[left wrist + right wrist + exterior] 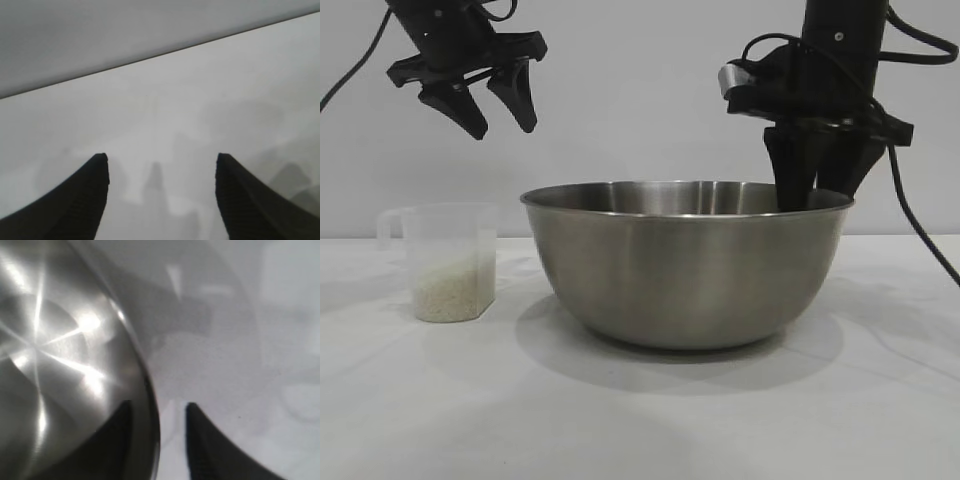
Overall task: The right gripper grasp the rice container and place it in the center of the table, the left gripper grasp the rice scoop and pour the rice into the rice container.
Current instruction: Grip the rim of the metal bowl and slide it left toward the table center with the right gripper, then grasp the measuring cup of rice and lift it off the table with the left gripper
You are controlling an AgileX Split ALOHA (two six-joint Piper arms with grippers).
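The rice container [685, 265], a large steel bowl, stands on the white table [640, 420] near its middle. My right gripper [818, 195] straddles the bowl's right rim, one finger inside and one outside. In the right wrist view the gripper [159, 404] shows a gap between the rim [145, 380] and the outer finger, so it is open. The rice scoop [445, 260], a clear cup with a handle, stands left of the bowl with rice [448, 290] in its lower part. My left gripper [503, 128] hangs open and empty high above the scoop.
The left wrist view shows only the open left gripper [162, 156] over bare tabletop [200, 90] and the table's far edge against a grey wall. The bowl's inside [60, 340] holds no rice. A cable hangs down at the far right.
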